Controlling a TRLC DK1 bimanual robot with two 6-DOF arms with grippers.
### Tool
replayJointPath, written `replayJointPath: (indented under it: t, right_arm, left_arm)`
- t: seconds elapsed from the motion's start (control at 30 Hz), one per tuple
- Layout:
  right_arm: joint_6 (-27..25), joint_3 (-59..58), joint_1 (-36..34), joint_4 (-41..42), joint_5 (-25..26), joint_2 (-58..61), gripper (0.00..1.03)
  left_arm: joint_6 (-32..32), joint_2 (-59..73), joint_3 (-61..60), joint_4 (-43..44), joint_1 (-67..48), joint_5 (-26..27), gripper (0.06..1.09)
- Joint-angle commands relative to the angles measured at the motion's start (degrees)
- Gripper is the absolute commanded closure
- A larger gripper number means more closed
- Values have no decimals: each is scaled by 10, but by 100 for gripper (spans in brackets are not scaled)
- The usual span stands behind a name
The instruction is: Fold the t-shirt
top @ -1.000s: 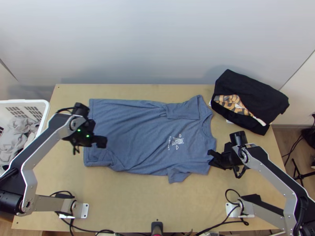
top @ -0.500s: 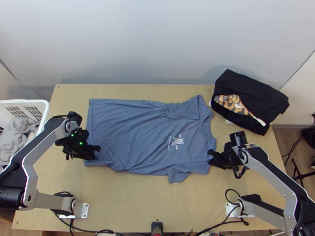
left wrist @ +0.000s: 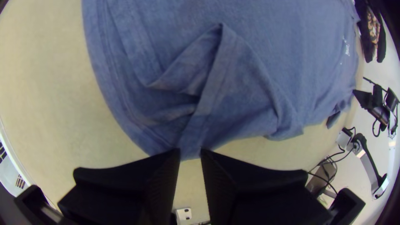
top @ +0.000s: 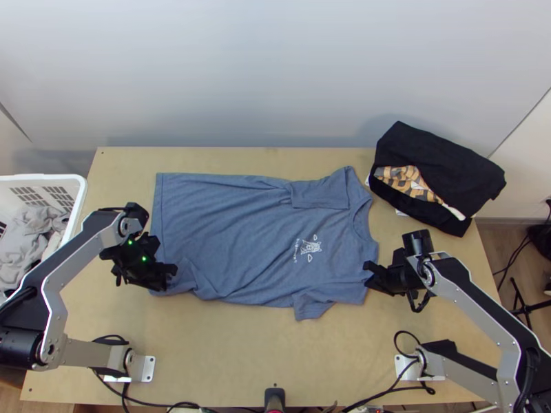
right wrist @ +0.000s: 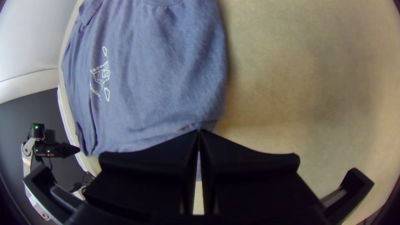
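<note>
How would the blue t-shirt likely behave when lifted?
Probably floppy: the t-shirt lies in soft wrinkles. The loose folds near its hem would likely shift or sag. It looks thin, suggesting little weight.

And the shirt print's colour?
White print on blue shirt; best in the right wrist view.

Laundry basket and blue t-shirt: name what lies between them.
Bare tabletop right up to the t-shirt, the left arm above its nearer part, as the top view shows.

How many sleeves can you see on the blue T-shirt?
2: a far sleeve on the side of the T-shirt toward the wall, and a near sleeve sticking out over the bare table.
</note>
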Motion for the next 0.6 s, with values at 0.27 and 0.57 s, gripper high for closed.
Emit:
replayJointPath:
  t: [0.27, 0.57]
  right_arm:
    - [0, 5, -6, 0, 1, -5, 100]
    - [1, 3, -6, 0, 1, -11, 100]
  left_arm:
    - [-4, 3, -7, 0, -51, 3, 68]
    - [-11, 2, 45, -8, -39, 13, 68]
